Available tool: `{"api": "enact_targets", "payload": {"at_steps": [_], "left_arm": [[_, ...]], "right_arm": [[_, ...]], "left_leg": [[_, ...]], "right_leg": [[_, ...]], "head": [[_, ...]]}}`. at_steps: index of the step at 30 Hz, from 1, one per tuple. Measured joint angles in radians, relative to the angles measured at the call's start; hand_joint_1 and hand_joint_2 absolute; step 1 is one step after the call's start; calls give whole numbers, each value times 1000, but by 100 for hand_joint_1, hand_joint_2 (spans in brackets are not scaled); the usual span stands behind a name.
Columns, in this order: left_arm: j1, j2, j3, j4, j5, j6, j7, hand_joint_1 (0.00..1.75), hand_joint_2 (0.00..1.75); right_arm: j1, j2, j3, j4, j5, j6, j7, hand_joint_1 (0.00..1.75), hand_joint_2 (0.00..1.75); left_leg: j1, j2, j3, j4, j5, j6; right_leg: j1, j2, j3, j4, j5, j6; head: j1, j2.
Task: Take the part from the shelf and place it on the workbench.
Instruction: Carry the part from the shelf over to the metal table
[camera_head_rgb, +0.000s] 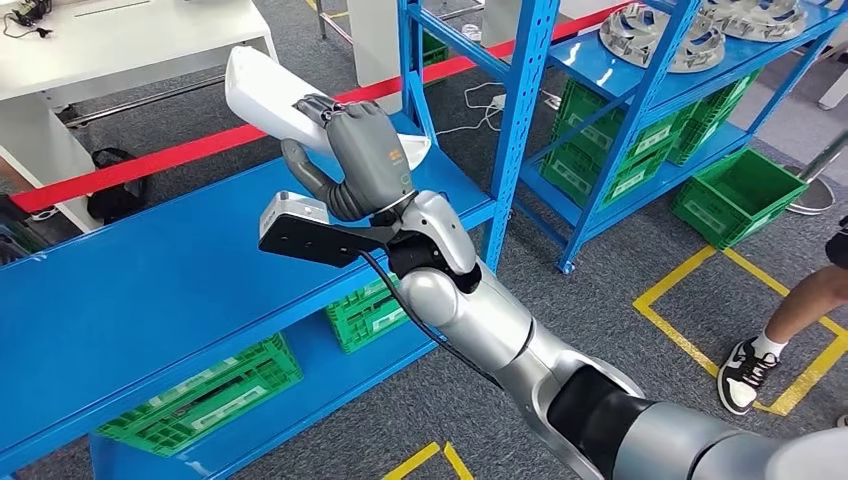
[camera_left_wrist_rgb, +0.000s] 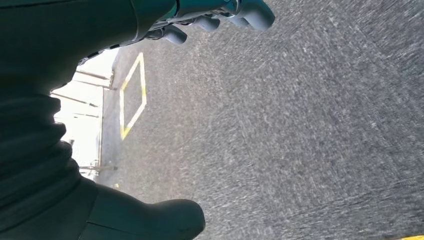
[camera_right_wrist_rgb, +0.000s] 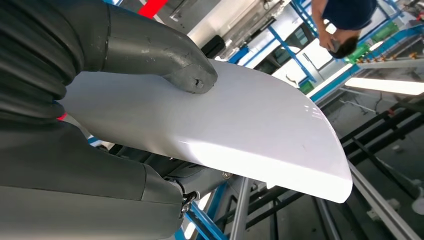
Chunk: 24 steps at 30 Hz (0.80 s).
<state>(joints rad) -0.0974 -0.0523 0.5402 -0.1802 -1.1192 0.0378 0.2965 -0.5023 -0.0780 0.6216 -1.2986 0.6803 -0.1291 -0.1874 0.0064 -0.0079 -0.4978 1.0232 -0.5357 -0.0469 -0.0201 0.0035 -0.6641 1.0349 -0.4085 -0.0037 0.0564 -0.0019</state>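
Observation:
The part is a long, curved white panel (camera_head_rgb: 262, 92), glossy and smooth. My right hand (camera_head_rgb: 352, 160) grips it around its middle and holds it tilted above the back edge of the blue shelf (camera_head_rgb: 150, 270). In the right wrist view the thumb (camera_right_wrist_rgb: 165, 55) presses on the panel (camera_right_wrist_rgb: 250, 130), with the other fingers underneath. My left hand (camera_left_wrist_rgb: 210, 17) hangs over grey floor, fingers apart and holding nothing. A white workbench (camera_head_rgb: 120, 40) stands at the far left, beyond the red tape.
Green crates (camera_head_rgb: 205, 395) sit under the shelf. A second blue rack (camera_head_rgb: 650, 90) at the right carries metal castings (camera_head_rgb: 660, 35) and more crates. A person's leg and shoe (camera_head_rgb: 765, 345) stand at the right by yellow floor lines (camera_head_rgb: 700, 265). A black bag (camera_head_rgb: 115, 185) lies by the workbench.

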Motion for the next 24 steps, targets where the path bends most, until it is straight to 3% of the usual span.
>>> {"api": "enact_targets", "payload": {"at_steps": [3,4,6,8,9,10,12,14,15,16,18,19,20,23,24], "left_arm": [[-2,3,0,0,4,-2,0,0,175],[-2,3,0,0,5,-2,0,0,175],[-1,4,0,1,6,-2,-1,0,175],[0,4,0,1,6,-2,-1,0,175],[1,4,0,1,7,-2,-1,0,175],[3,4,0,1,8,-2,-2,0,175],[6,4,0,1,12,-1,-5,0,175],[10,4,0,1,18,0,-10,0,175],[11,4,1,1,21,1,-13,0,175],[13,4,2,1,26,2,-16,0,175],[19,7,6,2,38,6,-20,0,175],[22,8,9,2,43,7,-21,0,175],[25,9,11,2,46,9,-20,0,175],[29,11,14,3,53,10,-17,0,175],[29,11,16,3,54,10,-17,0,175]], "right_arm": [[-4,-1,11,-3,-7,12,2,175,175],[-5,-1,15,-4,-8,15,4,175,175],[-8,-1,22,-4,-10,19,5,175,175],[-9,-1,27,-4,-11,20,5,175,175],[-9,-1,29,-3,-12,20,5,175,175],[-10,-1,30,-3,-15,22,5,175,175],[-14,-1,35,-3,-25,24,4,175,175],[-26,0,39,-3,-38,26,1,175,175],[-33,0,43,-2,-44,26,-1,175,175],[-40,0,46,1,-49,26,-3,175,175],[-52,7,57,10,-56,27,-4,175,175],[-59,14,63,15,-57,27,-3,175,175],[-65,23,69,19,-57,28,-1,175,175],[-77,47,82,29,-55,28,2,175,175],[-77,51,85,32,-55,28,3,175,175]], "left_leg": [[-3,1,-10,-18,12,25],[-2,3,-17,-20,22,34],[0,8,-38,-24,47,50],[-3,9,-68,-21,69,57],[-5,9,-83,-19,79,59],[-8,9,-98,-15,89,59],[-12,8,-127,-6,106,58],[-15,8,-149,3,120,54],[-16,8,-154,5,127,49],[-15,8,-157,5,135,43],[-13,8,-160,-1,149,30],[-13,7,-165,2,142,23],[-12,6,-175,19,116,16],[-4,5,-218,175,-25,-5],[0,5,-226,232,-47,-11]], "right_leg": [[-1,1,-2,-9,21,21],[-2,1,-9,-3,9,26],[-2,1,-37,66,-67,33],[-1,0,-69,197,-160,37],[0,1,-76,250,-179,37],[2,0,-68,273,-176,35],[8,1,3,210,-132,23],[18,0,103,76,-123,4],[23,0,134,28,-129,-3],[27,-1,148,1,-137,-8],[26,-1,144,-14,-121,-16],[23,-2,137,-19,-109,-22],[19,-3,127,-24,-95,-29],[13,-5,85,-27,-56,-37],[12,-7,70,-27,-44,-35]], "head": [[1,0],[2,0],[3,0],[5,0],[5,0],[5,0],[5,0],[4,0],[5,0],[6,0],[9,0],[8,0],[7,0],[3,0],[3,0]]}}
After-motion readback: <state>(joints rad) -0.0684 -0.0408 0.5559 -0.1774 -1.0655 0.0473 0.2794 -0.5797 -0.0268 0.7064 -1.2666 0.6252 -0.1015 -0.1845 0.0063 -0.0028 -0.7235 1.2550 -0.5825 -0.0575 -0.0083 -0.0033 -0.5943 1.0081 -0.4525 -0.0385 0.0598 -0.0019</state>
